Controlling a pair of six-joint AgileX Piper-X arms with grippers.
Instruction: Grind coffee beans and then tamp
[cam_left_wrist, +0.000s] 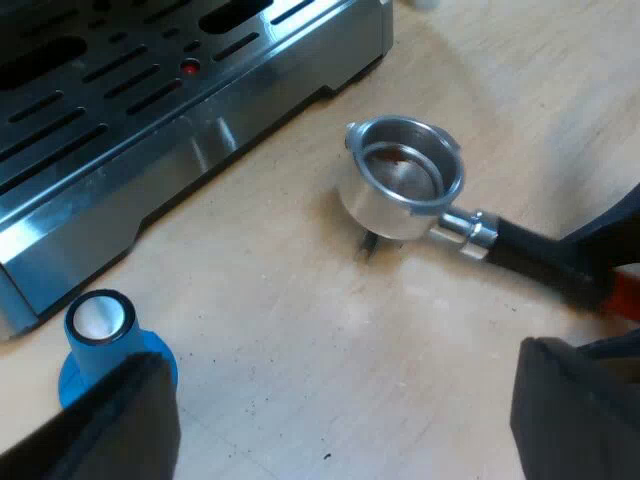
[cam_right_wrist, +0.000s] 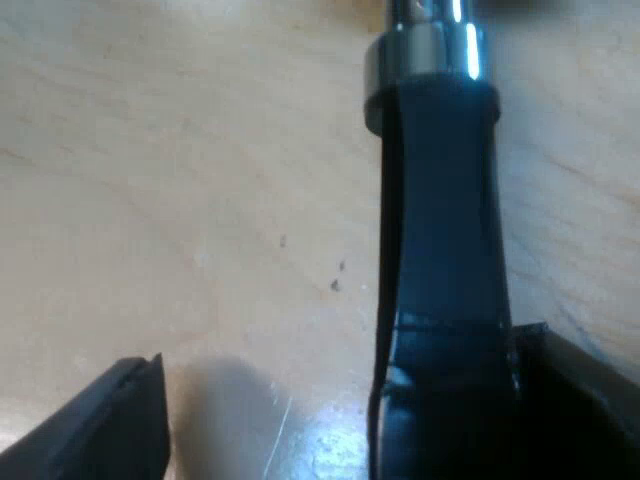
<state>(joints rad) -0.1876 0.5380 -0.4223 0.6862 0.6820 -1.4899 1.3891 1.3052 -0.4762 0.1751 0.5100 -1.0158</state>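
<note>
The metal holder (cam_left_wrist: 403, 180) lies loose on the desk (cam_left_wrist: 300, 330), near the base of the espresso machine (cam_left_wrist: 150, 110), basket up. The blue tamper (cam_left_wrist: 105, 335) stands upright by the machine too. The left tool (cam_left_wrist: 350, 410) hangs spread wide, gripping nothing. The right tool (cam_right_wrist: 350, 400) straddles the holder's dark handle (cam_right_wrist: 440, 250), spread apart and not clamped on it.

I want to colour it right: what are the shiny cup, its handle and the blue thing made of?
Holder's cup: silvery with bright glints, likely steel. Handle: smooth black, probably plastic. Blue tamper: even matte colour, probably plastic.
</note>
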